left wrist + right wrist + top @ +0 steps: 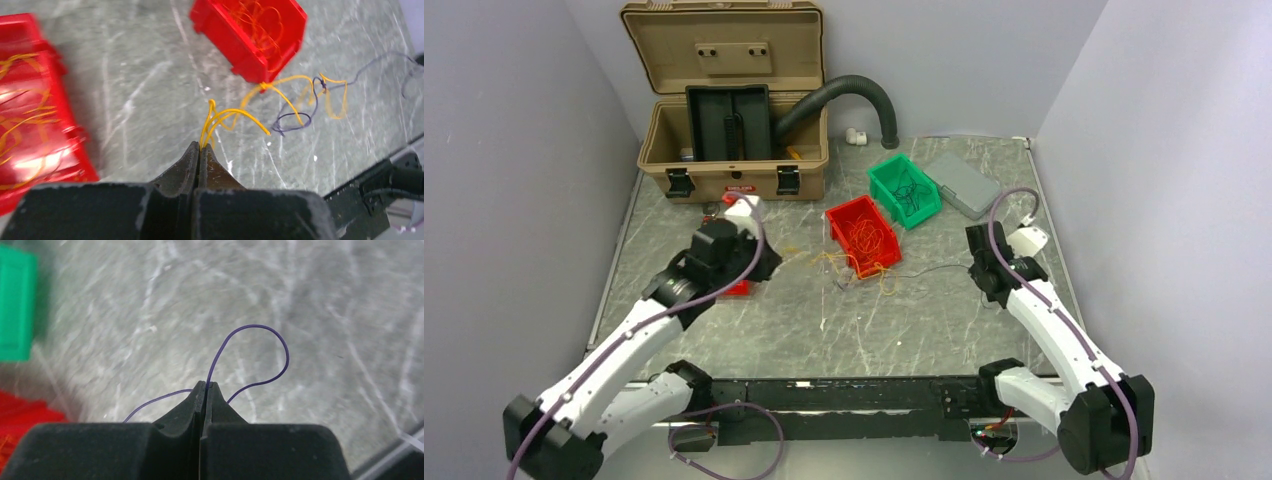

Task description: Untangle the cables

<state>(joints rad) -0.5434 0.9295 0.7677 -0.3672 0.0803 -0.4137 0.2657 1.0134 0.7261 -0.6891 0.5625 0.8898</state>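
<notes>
Left pincer [200, 148] is clamping yellow cables [235, 112] just ahead of its tips; right pincer [206, 386] is pinching a purple cable [272, 337]. Beyond the left pincer they are lying knotted together, so untangling seems barely begun.

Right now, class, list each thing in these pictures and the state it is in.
Left claw, shut on yellow wires.
Right claw, shut on purple wire.
Purple wire, looped through the yellow wires.
Toolbox, lid open.
Red bin, holding orange wires.
Green bin, holding dark wires.
Grey box, closed.
</notes>
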